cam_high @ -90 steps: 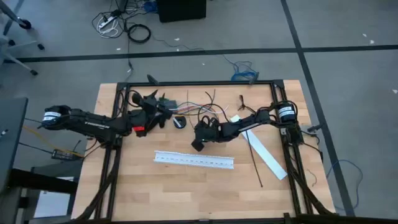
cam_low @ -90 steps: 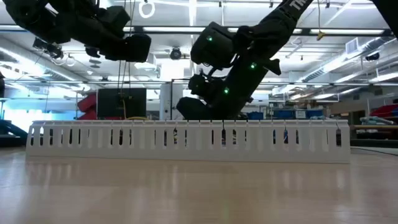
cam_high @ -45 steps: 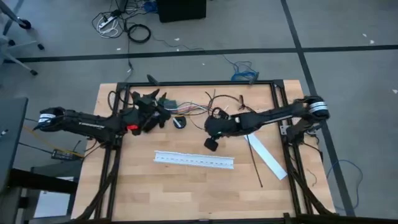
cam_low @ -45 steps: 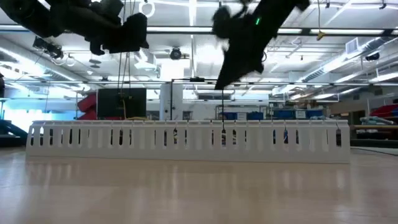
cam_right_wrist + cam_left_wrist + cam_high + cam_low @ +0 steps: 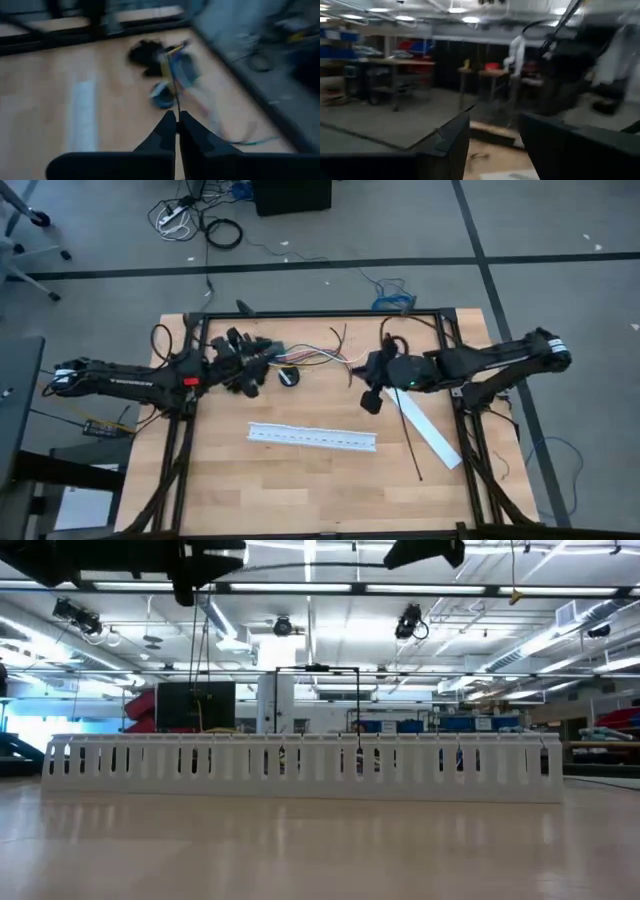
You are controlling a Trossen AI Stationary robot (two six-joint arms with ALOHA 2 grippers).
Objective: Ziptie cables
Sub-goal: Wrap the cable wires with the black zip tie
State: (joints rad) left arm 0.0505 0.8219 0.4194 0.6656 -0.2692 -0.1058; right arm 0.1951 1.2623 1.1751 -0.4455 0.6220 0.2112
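The right gripper (image 5: 177, 114) has its jaws pressed together. A thin dark strand comes out from between them. It points towards the cables (image 5: 172, 67), and it is the ziptie, clamped in the jaws. From above, the right gripper (image 5: 370, 401) is over the middle of the bench (image 5: 210, 480), a bit to the right. Its arm reaches in from the right side.

The cables (image 5: 322, 359) lie spread out near the far edge of the bench, between the two grippers. You can see white, red and dark wires.

The left gripper (image 5: 492, 120) has its jaws apart, and nothing is in them. From above, the left gripper (image 5: 258, 360) is at the far left part of the bench, just beside the left end of the cables.

A small black thing (image 5: 288, 377) sits close to the left gripper.

There is another thin black line on the right part of the bench. It lies beside a flat white strip (image 5: 428, 428).

The long white channel (image 5: 312, 437) lies across the middle of the bench, nearer the front, apart from both grippers.
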